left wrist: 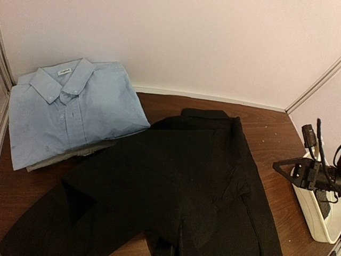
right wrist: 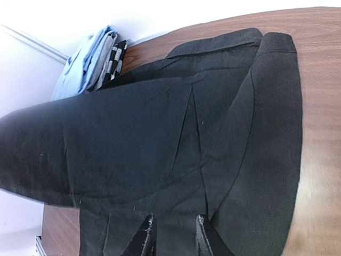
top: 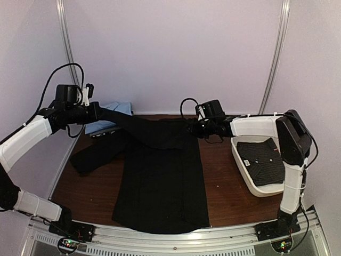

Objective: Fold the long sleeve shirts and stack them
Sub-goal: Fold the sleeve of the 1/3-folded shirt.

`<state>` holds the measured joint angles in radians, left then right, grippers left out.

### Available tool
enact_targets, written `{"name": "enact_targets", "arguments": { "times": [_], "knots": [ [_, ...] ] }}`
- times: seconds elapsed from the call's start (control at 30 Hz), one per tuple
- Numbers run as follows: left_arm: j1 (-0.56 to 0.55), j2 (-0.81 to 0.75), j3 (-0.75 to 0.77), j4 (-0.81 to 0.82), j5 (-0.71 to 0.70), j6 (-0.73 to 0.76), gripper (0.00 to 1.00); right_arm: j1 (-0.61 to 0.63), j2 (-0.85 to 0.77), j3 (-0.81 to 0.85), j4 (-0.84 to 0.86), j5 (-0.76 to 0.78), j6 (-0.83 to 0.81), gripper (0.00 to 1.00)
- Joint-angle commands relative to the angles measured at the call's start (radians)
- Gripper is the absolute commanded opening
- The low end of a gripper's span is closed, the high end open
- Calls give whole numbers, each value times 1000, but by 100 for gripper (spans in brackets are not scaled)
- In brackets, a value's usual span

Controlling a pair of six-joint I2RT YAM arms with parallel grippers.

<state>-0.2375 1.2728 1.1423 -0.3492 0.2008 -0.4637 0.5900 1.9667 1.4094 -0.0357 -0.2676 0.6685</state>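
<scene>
Jaws on the left arm [top: 32, 136] are clamping one end of the black shirt [top: 160, 181], holding it clear of the worktop [top: 221, 186]; jaws on the right arm [top: 256, 127] are pinching the same shirt at its far edge, fingertips [right wrist: 145, 237] nearly together on cloth; a dark band is hanging taut between them; the shirt's body is lying flat at centre, one sleeve trailing left; a second dark shirt [top: 261, 162], pale-dotted, is sitting folded in a white tray [top: 238, 162] at right; a light blue shirt [left wrist: 69, 106] is resting folded on a pile, rear left corner.
</scene>
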Motion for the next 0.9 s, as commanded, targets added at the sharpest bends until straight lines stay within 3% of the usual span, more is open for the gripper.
{"name": "enact_targets", "arguments": {
  "times": [0.0, 0.2, 0.87],
  "knots": [
    [-3, -41, -37, 11, -10, -18, 0, -31, 133, 131, 14, -65, -18, 24],
    [-3, -94, -96, 5, -2, -41, 0, -61, 271, 282, -9, -108, -10, 19],
    [-82, -269, -288, -13, -14, -171, 0, -134, 462, 446, -28, -167, 5, 15]
  ]
}}
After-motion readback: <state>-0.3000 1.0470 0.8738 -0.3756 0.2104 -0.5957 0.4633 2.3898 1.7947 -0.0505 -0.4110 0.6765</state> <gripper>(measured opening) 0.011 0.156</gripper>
